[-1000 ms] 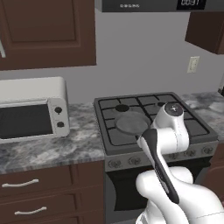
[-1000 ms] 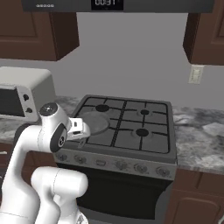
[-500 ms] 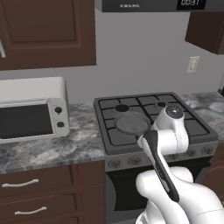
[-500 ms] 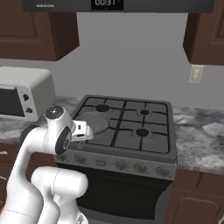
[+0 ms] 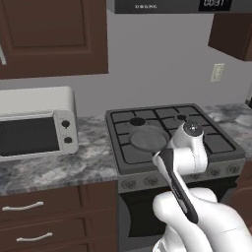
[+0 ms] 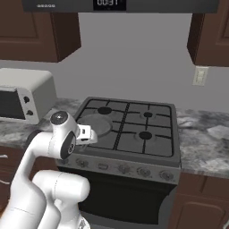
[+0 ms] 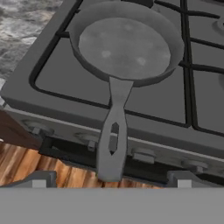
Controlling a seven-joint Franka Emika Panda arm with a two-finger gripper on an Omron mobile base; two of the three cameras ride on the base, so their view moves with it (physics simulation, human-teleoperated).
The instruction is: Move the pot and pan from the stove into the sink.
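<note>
On the left, a white microwave [image 5: 37, 123] sits on the marbled bench [image 5: 64, 167], well apart from the work. Moving right, the stove [image 5: 167, 135] carries the pan [image 7: 127, 46] on its front-left burner, its long handle [image 7: 113, 135] reaching out past the knob row toward the robot. Over the last second the arm has swung its wrist lower and closer to the stove's front edge, so the tool [image 6: 87, 134] now hangs just in front of the pan; the hand view looks straight down the handle. That reads as lining up for a grasp on the handle, the first lift of the task not yet begun. The tool stands fully open, holding nothing, its two tips [image 7: 39, 179] low on either side of the handle's end.

The pot and the sink cannot be made out from here. In the left base view the arm covers the pan's near side.
</note>
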